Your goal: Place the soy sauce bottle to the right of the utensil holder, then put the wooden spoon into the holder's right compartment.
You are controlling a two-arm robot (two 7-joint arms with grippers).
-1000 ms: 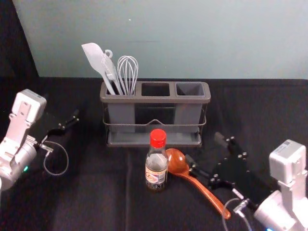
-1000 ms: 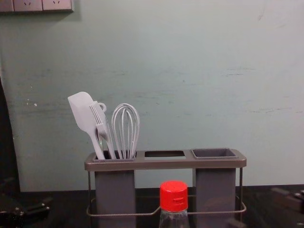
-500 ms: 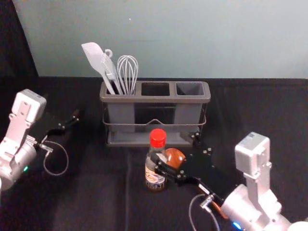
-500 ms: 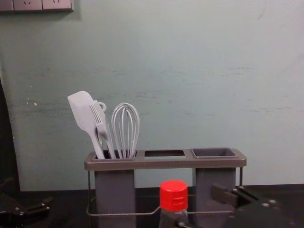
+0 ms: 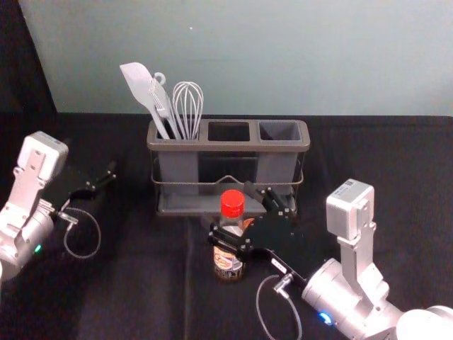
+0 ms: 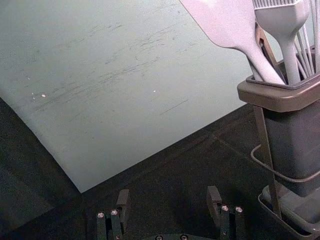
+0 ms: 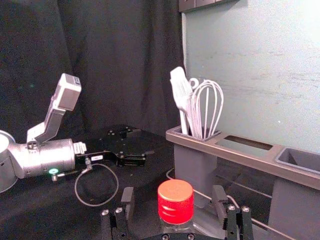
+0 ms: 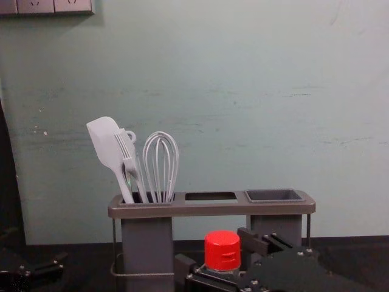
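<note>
Between the spread fingers of my right claw (image 5: 228, 203) stands the soy sauce bottle (image 5: 226, 263), upright on the black cloth (image 5: 141, 290); in my right wrist view I can see a gap on each side of its red cap (image 7: 175, 201), so I have it straddled, with nothing pinched; the spoon (image 5: 248, 222) lies just beside the bottle, mostly hidden under my claw, a bit of its bowl peeking out; just beyond my claw is the holder (image 5: 230, 146), with a spatula (image 5: 138, 83), a brush (image 5: 163, 103) and a whisk (image 5: 187, 110) in its left compartment; well off to the left sits my idle left claw (image 5: 93, 164), fingers apart.
</note>
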